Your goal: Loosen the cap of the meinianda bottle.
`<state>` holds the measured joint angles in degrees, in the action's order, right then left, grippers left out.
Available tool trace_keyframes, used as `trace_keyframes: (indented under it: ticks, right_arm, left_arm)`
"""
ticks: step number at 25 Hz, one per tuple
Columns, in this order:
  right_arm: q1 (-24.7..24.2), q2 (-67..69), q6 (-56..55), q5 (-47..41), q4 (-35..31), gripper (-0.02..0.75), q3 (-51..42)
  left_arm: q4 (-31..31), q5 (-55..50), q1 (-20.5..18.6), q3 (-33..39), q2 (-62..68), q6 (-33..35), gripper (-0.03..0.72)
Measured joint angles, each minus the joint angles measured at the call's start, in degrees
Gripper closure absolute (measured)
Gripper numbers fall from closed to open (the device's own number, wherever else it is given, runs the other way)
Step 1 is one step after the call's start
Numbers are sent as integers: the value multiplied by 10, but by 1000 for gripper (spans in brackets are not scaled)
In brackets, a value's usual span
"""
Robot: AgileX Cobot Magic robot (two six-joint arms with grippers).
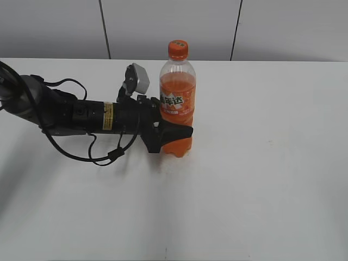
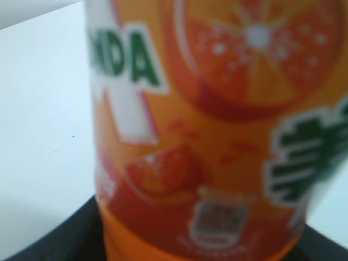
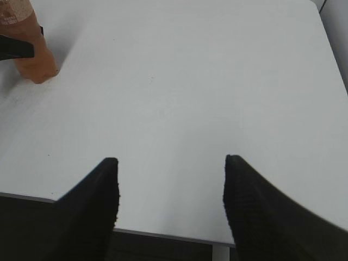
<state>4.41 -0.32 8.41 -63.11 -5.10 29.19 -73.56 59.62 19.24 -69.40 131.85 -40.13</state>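
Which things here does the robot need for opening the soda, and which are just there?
Needed:
- meinianda bottle
- cap
- left gripper, clamped round the bottle's lower body
- right gripper, open, away from the bottle

Just there:
- white table

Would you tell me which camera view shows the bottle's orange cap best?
The exterior view: the cap sits fully visible atop the meinianda bottle. The left wrist view shows only blurred label, and the right wrist view only the bottle's base; neither shows the cap.

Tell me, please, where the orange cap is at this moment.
In the exterior view the cap sits on top of the upright meinianda bottle, just left of the table's centre, well above the left gripper at the bottle's lower body.
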Motion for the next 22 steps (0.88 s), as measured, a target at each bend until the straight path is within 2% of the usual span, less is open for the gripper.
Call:
trace_keyframes:
  ticks: [3, 8, 22]
  right_arm:
    - [0, 13, -18, 14, 0, 276, 11]
    - [0, 138, -27, 15, -6, 276, 52]
    - [0, 560, -40, -21, -24, 276, 280]
  left_arm:
    - [0, 0, 0, 0, 0, 0, 276]
    - [0, -1, 0, 0, 0, 0, 276]
    - [0, 1, 0, 0, 0, 0, 276]
